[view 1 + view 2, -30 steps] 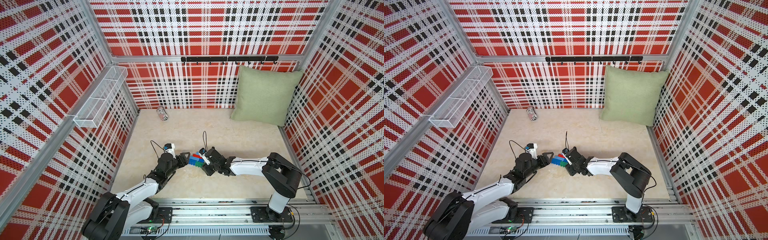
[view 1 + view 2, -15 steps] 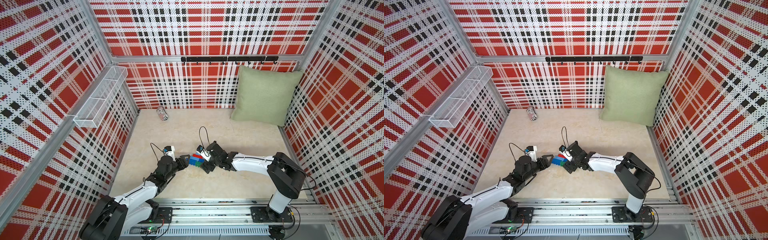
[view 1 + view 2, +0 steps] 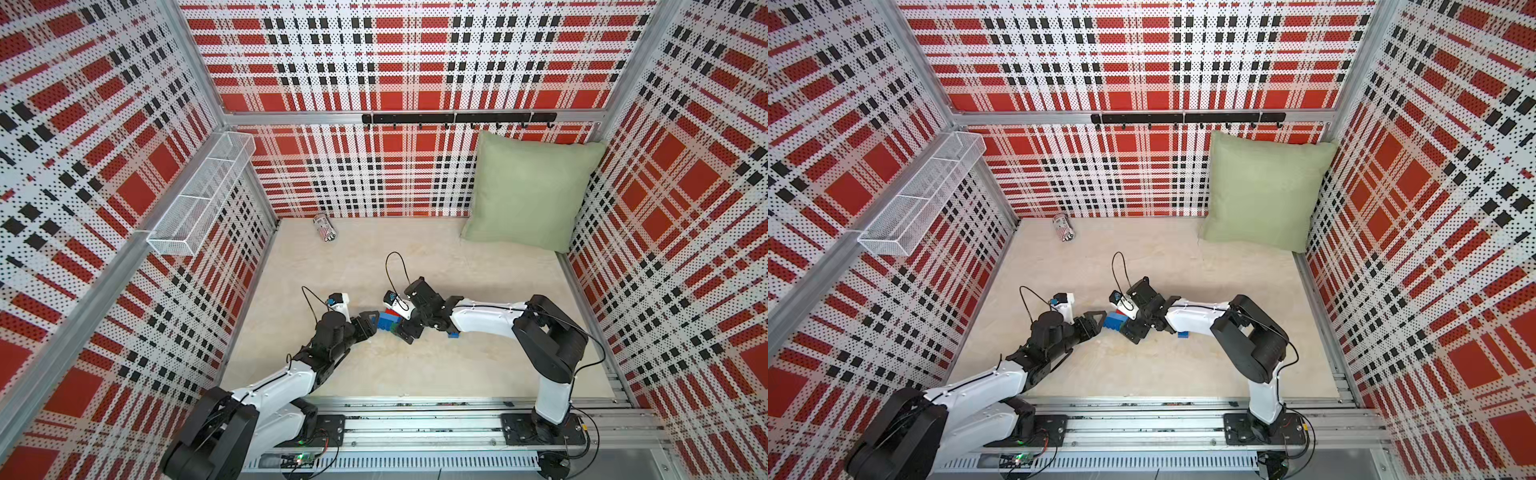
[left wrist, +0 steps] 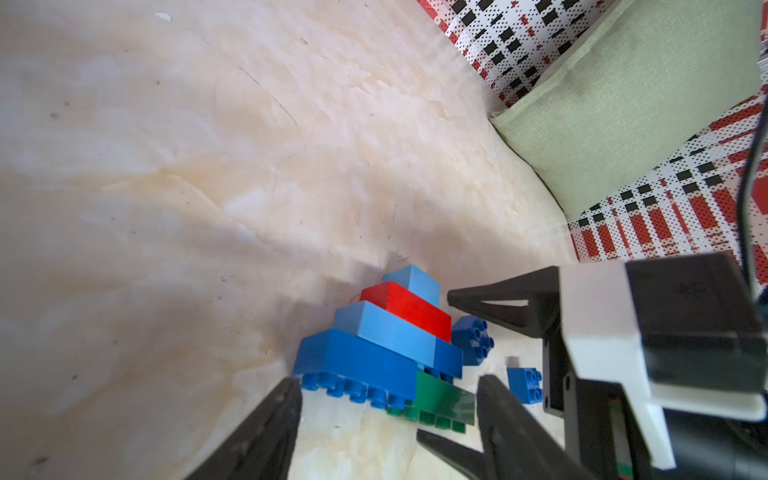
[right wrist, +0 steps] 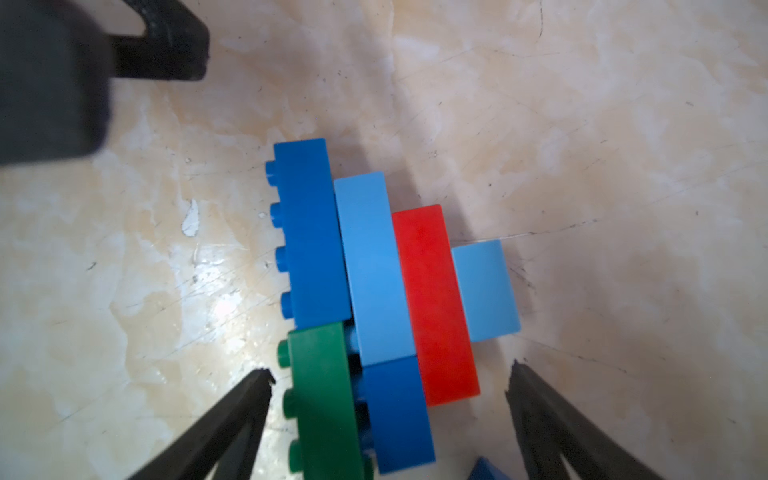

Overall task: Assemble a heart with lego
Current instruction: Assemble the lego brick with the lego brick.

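Right wrist view has the heart (image 5: 374, 270) lying on its side on the pale surface (image 5: 623, 166), studs pointing sideways, not lifted. The right end effector (image 5: 390, 370) stands wide, one finger on either side of the green-and-red end. Bare surface shows between each tip and the bricks, so it holds nothing. In the left wrist view the left end effector (image 4: 389, 382) is about half spread, its fingers flanking the studded edge. There is a gap past the end of the dark blue brick (image 5: 307, 232), so I judge it is not gripping either.

What worries me is the crowding. Both end effectors meet at the same small cluster, and a right finger passes just beside a left one, so a sideways move could knock them together. The heart sits free on a smooth surface, and a one-sided push would likely slide or spin it rather than press bricks home. The green brick (image 5: 324, 395) shows a dark gap against its blue neighbour and looks only partly seated; a squeeze across it might pop it off. A loose blue square brick (image 4: 471, 338) and a second blue brick (image 4: 524, 384) lie just beside the heart, and a sweep of the right arm could scatter them.
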Robot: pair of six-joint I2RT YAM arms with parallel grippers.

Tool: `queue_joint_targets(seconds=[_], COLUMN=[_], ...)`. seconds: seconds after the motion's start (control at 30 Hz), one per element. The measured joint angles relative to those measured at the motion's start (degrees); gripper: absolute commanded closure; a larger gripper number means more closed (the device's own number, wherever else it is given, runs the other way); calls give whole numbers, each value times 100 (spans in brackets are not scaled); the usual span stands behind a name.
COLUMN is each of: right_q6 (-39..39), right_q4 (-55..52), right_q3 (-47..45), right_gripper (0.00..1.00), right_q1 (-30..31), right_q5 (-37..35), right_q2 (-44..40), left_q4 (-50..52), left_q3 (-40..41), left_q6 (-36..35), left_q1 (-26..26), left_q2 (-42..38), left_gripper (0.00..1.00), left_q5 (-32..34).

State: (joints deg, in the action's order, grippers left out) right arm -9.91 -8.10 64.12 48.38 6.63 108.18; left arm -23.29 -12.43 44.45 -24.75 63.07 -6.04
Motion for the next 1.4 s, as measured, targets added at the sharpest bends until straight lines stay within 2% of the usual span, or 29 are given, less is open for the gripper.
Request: queue_joint_targets(seconds=[0.17,0.47,0.9,1.2,1.27,1.33,1.4], right_q6=[-103,-208,-297,-111,-74,-66,-57], right_q4=[-74,-142,-140,59,72,72,72], right_q3=[120,212,385,389,389,389,389], right_gripper=[16,22,43,56,56,45,39], right_q1=[-57,-85,-92,-92,-92,-92,-94], right_q5=[31,55,216,232,232,223,216], right_q2=[157,251,382,461,463,463,463], left_q4=[-81,-455,-938,-979,-981,-986,-986], left_q3=[0,-256,-857,-905,-905,-905,-905], left_q6=[-26,-168,-439,-468,-470,-472,-472], left_q1=[136,328,485,459,442,442,442], left_q2=[131,1005,2085,2240,2240,2240,2240], left_gripper=[28,28,29,29,29,29,29], left_q5=[2,-144,-549,-841,-855,-852,-848])
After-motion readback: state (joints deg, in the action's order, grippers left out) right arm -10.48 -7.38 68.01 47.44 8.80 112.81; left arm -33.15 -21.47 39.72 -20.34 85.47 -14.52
